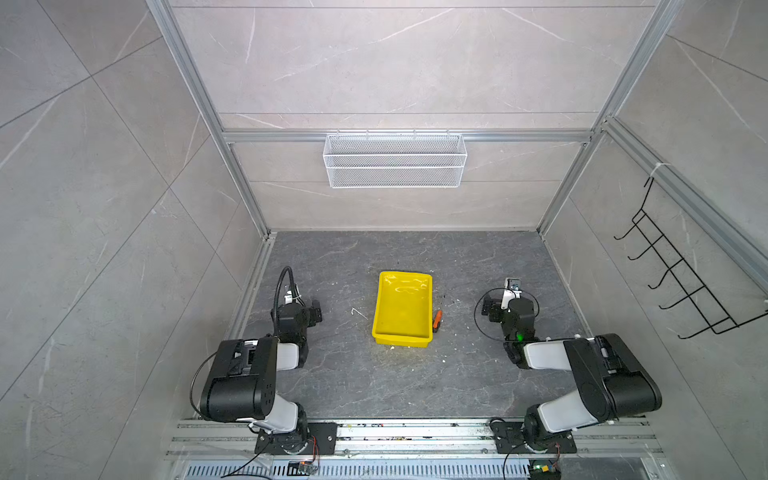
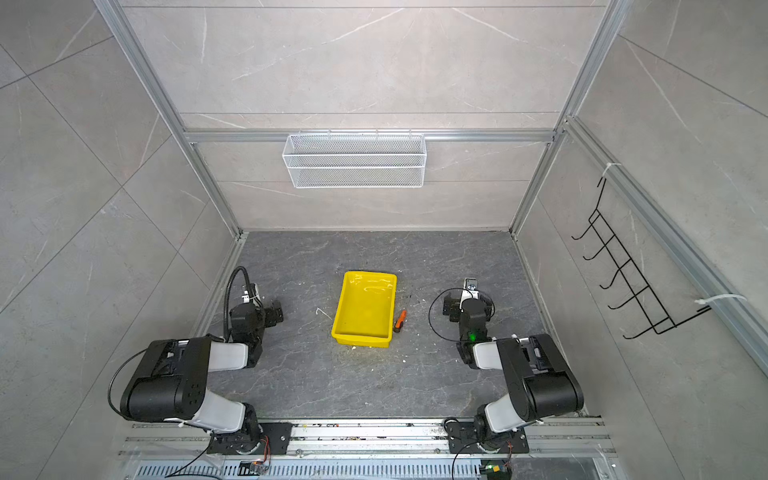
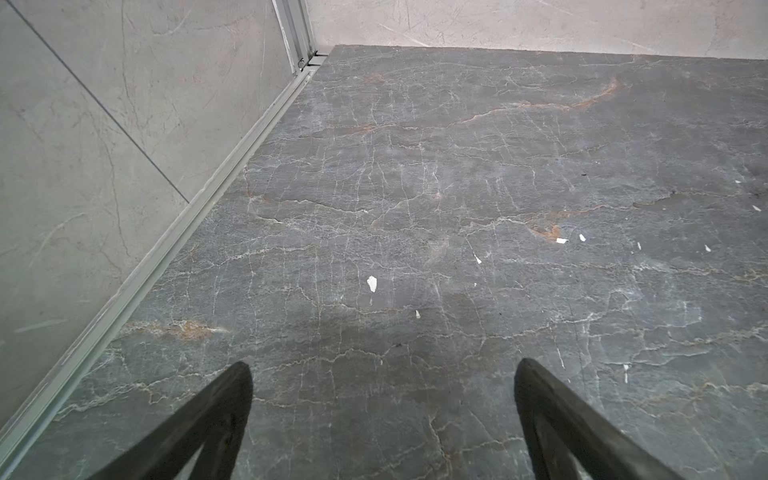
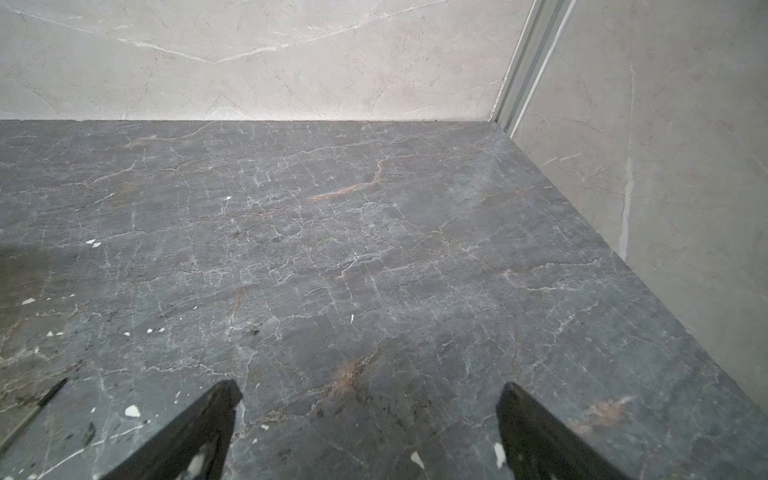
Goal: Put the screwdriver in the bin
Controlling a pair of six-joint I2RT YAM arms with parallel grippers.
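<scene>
Screwdriver just beside the bin, well apart from the empty, wide-spread right gripper.

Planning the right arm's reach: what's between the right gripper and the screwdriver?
Between the right gripper and the screwdriver: only bare, white-flecked tabletop, in both top views.
</scene>
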